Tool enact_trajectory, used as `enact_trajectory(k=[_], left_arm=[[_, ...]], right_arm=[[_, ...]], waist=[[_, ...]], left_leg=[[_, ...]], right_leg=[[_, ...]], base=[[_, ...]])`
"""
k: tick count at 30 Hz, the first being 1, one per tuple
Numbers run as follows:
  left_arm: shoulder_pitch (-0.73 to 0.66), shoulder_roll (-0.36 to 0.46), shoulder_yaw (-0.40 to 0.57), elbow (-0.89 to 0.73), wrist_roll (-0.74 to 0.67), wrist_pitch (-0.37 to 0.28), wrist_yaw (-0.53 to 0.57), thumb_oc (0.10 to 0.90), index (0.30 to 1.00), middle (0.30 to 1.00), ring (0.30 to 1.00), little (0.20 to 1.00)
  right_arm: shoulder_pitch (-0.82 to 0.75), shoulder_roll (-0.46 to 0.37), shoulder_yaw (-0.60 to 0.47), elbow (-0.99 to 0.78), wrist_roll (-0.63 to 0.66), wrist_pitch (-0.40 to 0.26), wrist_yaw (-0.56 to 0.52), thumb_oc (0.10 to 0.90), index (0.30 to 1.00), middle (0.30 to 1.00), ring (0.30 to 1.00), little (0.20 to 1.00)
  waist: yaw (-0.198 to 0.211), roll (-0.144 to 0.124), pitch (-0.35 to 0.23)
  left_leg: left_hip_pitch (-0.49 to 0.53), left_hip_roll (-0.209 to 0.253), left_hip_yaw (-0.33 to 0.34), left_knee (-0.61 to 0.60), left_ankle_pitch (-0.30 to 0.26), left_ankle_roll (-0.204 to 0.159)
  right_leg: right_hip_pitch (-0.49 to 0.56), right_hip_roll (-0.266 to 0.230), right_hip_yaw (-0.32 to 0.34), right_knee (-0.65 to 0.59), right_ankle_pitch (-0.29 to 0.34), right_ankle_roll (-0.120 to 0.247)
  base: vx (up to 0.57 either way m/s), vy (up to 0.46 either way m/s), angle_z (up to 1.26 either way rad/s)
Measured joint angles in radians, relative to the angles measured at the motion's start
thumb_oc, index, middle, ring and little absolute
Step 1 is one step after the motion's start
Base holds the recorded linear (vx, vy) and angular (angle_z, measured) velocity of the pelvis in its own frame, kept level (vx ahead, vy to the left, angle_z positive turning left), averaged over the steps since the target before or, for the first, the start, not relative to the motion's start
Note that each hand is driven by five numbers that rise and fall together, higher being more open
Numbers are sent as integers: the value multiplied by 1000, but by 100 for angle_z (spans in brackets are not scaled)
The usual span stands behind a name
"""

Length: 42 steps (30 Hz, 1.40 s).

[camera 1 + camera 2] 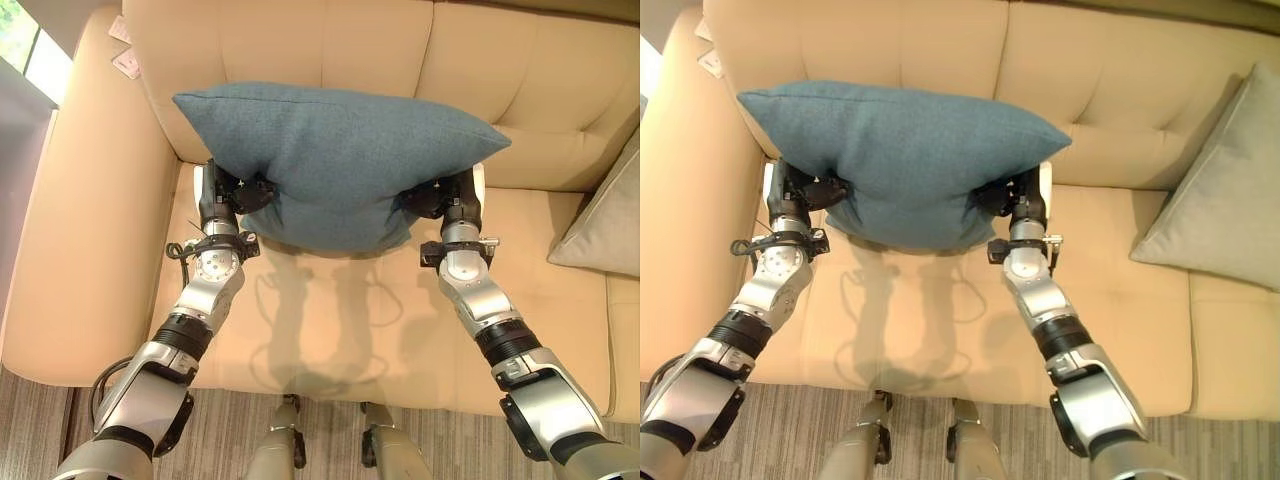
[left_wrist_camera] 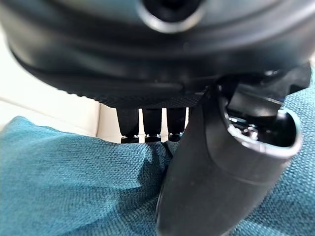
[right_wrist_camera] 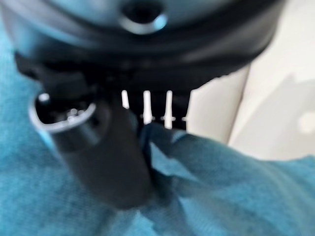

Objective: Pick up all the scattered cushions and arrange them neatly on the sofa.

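The left hand [image 1: 232,192] pinches the near-left edge of the teal cushion [image 1: 335,160]; in its wrist view the thumb [image 2: 206,187] presses down on the weave while the fingers [image 2: 151,125] go under the fabric fold, so it is clamped on the cloth. The cushion hangs between the two hands above the seat of the beige sofa [image 1: 90,230], its far edge close to the backrest, its shadow falling on the seat below.

It looks light and soft. The middle sags and bulges between the two holds, and the corners stick out in points, so the filling is loose and the cover gives way under pressure. The woven cloth seems rough enough not to slip. Holding it at two edges, well apart, as now, should keep it level; a single hold would likely let it droop and swing. It is not fragile, so a firm pinch does no harm.

The right hand [image 1: 438,196] grips the near-right edge the same way, thumb [image 3: 106,162] on top and cloth bunched under it.

At the far right a grey cushion [image 1: 1215,205] leans on the backrest.
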Motion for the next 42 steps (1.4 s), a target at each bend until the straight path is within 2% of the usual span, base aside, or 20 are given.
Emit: enact_trajectory(k=[4, 5, 6, 7, 8, 10, 14, 18, 21, 23, 32, 37, 40, 42], left_arm=[[-30, 7, 4, 1, 0, -44, 0, 400, 300, 300, 300, 300], [-40, 7, 3, 5, 0, -51, 0, 489, 434, 434, 434, 434], [-68, 9, 2, 20, 0, -56, 0, 800, 900, 900, 900, 900], [-93, 9, -5, 43, 0, -57, 0, 800, 900, 900, 900, 900], [-124, 9, -8, 67, 0, -57, 0, 800, 900, 900, 900, 900], [-173, 14, -22, 116, 5, -57, 0, 800, 900, 900, 900, 900], [-239, 28, -51, 156, 38, -56, 11, 800, 900, 900, 900, 900], [-296, 3, -58, 221, 52, -53, 38, 800, 900, 900, 900, 900], [-316, -8, -58, 228, 52, -52, 47, 800, 900, 900, 900, 900], [-347, -2, -54, 274, 51, -48, 49, 800, 900, 900, 900, 900], [-346, 49, -48, 282, 36, -27, 9, 800, 900, 900, 900, 900], [-237, 107, 24, 193, 32, -23, -7, 800, 900, 900, 900, 900], [-99, 133, 78, 78, 43, -26, -14, 800, 900, 900, 900, 900], [66, 128, 161, -105, 65, -28, -28, 800, 900, 900, 900, 900]], right_arm=[[-45, -12, -2, 0, -1, -29, -16, 400, 300, 300, 300, 300], [-53, -17, -1, 0, -1, -30, -17, 400, 300, 300, 300, 300], [-68, -28, 0, 1, -5, -30, -24, 400, 300, 300, 300, 300], [-78, -34, 1, 3, -10, -30, -31, 499, 448, 448, 448, 448], [-91, -37, 3, 4, -14, -30, -39, 695, 742, 742, 742, 742], [-118, -37, 18, 33, -42, -30, -62, 800, 900, 900, 900, 900], [-155, -37, 26, 67, -94, -30, -106, 800, 900, 900, 900, 900], [-231, -19, 43, 162, -112, -23, -161, 800, 900, 900, 900, 900], [-261, -19, 41, 169, -112, -18, -189, 800, 900, 900, 900, 900], [-305, -24, 34, 243, -104, -1, -194, 800, 900, 900, 900, 900], [-297, -72, 25, 273, -36, 18, -178, 800, 900, 900, 900, 900], [-190, -147, -74, 245, 0, 14, -136, 800, 900, 900, 900, 900], [-51, -168, -152, 168, -1, 14, -109, 800, 900, 900, 900, 900], [117, -167, -216, -1, -19, 8, -86, 800, 900, 900, 900, 900]], waist=[[0, 1, 11], [0, 2, 13], [1, 2, 13], [2, 4, 15], [1, 4, 16], [0, 4, 16], [0, 4, 18], [-1, 4, 18], [-2, 4, 18], [-3, 4, 18], [-1, 4, 18], [-1, 2, 19], [-2, -2, 21], [-5, -5, 23]], left_leg=[[-53, 2, -11, 0, 10, -8], [-60, 2, -13, 0, 10, -8], [-74, 2, -14, 0, 13, -8], [-78, 2, -15, 0, 14, -8], [-81, 2, -16, 0, 14, -8], [-85, 3, -16, 0, 14, -8], [-91, 3, -17, 0, 14, -8], [-92, 3, -18, 0, 14, -8], [-92, 3, -18, 0, 14, -8], [-92, 3, -19, 0, 14, -9], [-86, 3, -30, 0, 17, -12], [-41, 3, -33, 0, 18, -12], [2, 3, -32, 0, 18, -12], [29, 3, -31, 0, 17, -12]], right_leg=[[-50, 4, -2, 0, 6, -1], [-56, 3, -4, 0, 7, -1], [-68, 3, -5, 0, 8, -2], [-71, 3, -6, 0, 8, -2], [-74, 3, -8, 0, 8, -2], [-78, 3, -8, 0, 8, -2], [-84, 3, -13, 0, 8, -2], [-84, 3, -20, 0, 8, -2], [-84, 3, -22, 1, 8, -2], [-83, 3, -24, 1, 8, -2], [-71, 2, -31, 1, 8, -2], [-24, 2, -47, 1, 6, 0], [18, 2, -50, 1, 3, 5], [46, 1, -51, 0, -5, 15]], base=[[-9, -18, 4], [-20, -19, 3], [-15, -18, 3], [0, 0, 0], [0, 0, 0], [0, 0, 0], [-17, -7, 0], [0, 0, 0], [-22, -2, 1], [0, 0, 0], [-2, 0, 2], [4, -7, 5], [56, -18, 1], [52, -18, 2]])
